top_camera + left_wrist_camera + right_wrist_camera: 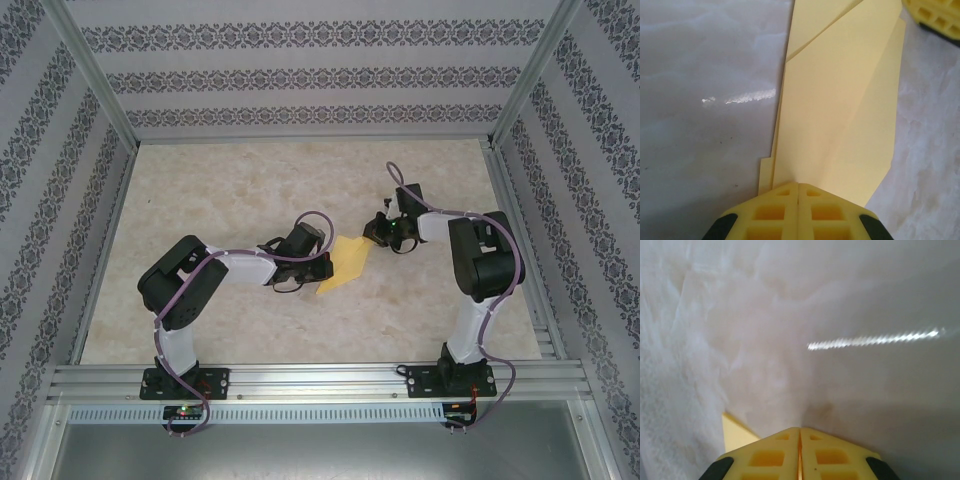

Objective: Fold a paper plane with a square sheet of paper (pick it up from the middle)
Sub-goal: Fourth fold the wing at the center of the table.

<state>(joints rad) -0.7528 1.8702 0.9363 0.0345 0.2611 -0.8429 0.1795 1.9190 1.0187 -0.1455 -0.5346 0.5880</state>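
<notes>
From where I stood, the yellow sheet of paper (345,262) lay near the middle of the beige mottled counter (250,190), already folded into a narrower slanted shape, with one arm at each end. The left arm (190,280) reached in from the lower left of the overhead view and met the paper's lower left end. The right arm (485,255) came in from the right and met its upper right corner. In the left wrist view the paper (840,110) ran from the bottom centre to the top edge, lying flat on the counter (700,75) with diagonal creases across its upper part. The left jaws were shut, their yellow pads (775,212) pressed together over the paper's near end; I could not tell whether any paper was nipped between them. A yellow pad (935,17) of the right arm showed in the upper right corner of that view, just beside the far end of the sheet. In the right wrist view the right jaws were shut too, pads (770,457) together at the bottom centre, and a small corner of the paper (737,436) poked out at their lower left against the pale counter (840,300). Whether they gripped that corner I could not tell.
</notes>
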